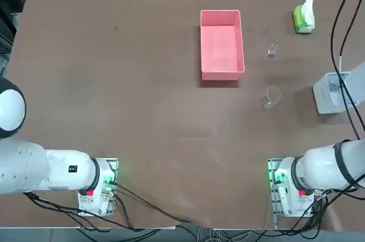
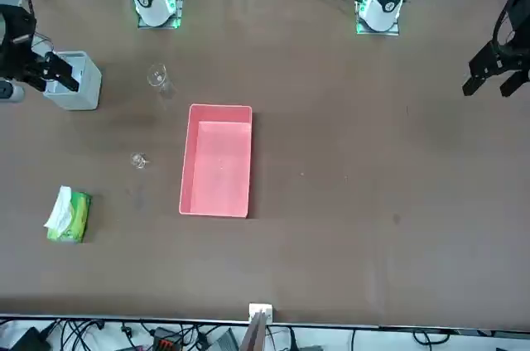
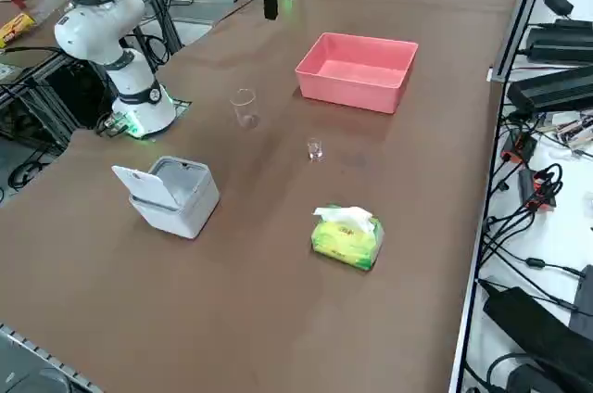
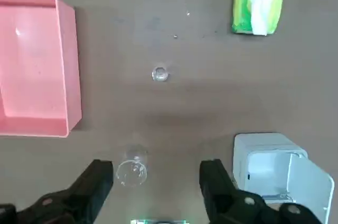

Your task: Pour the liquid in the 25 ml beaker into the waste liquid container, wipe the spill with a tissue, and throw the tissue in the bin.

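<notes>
The 25 ml beaker (image 4: pixel 160 73) stands beside the waste liquid container (image 4: pixel 37 65); the spread, empty right gripper (image 4: pixel 157 182) (hovering high) should descend squarely astride it.

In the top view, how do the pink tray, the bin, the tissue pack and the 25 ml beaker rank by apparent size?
Largest to smallest:
1. pink tray
2. bin
3. tissue pack
4. 25 ml beaker
</notes>
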`<action>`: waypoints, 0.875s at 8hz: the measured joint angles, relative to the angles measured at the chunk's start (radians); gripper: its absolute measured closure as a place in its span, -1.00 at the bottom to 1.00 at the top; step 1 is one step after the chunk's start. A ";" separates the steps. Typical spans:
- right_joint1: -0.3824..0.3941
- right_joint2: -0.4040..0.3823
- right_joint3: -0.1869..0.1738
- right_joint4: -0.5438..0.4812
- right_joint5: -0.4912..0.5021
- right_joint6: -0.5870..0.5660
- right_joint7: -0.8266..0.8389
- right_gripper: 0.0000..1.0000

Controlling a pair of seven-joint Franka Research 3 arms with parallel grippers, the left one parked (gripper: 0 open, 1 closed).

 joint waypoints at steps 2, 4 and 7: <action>-0.006 0.024 -0.003 -0.003 0.000 -0.009 -0.066 -1.00; -0.076 0.050 -0.015 -0.010 -0.001 -0.004 -0.275 -1.00; -0.219 0.085 -0.025 -0.031 0.031 0.065 -0.679 -1.00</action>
